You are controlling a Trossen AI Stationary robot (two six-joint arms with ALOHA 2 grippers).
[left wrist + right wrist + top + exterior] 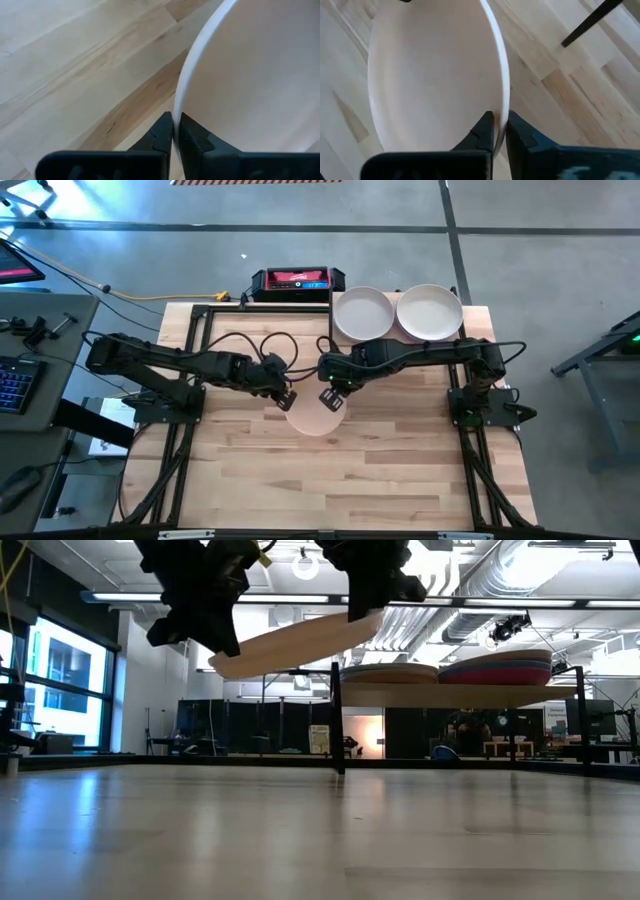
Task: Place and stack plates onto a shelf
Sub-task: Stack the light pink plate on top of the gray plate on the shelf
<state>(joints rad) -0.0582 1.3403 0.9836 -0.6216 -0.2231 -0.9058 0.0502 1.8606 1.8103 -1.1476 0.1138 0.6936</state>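
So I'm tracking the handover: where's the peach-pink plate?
The round peach-pink plate hangs tilted above the table's middle, gripped by the left pincer and right pincer, short of the shelf.

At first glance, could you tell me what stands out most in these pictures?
A pale plate hangs tilted in mid-air above the table's middle, pinched at opposite rims by the left gripper and right gripper, both shut on it. Behind, at the table's far right, the shelf already carries two stacks of plates.
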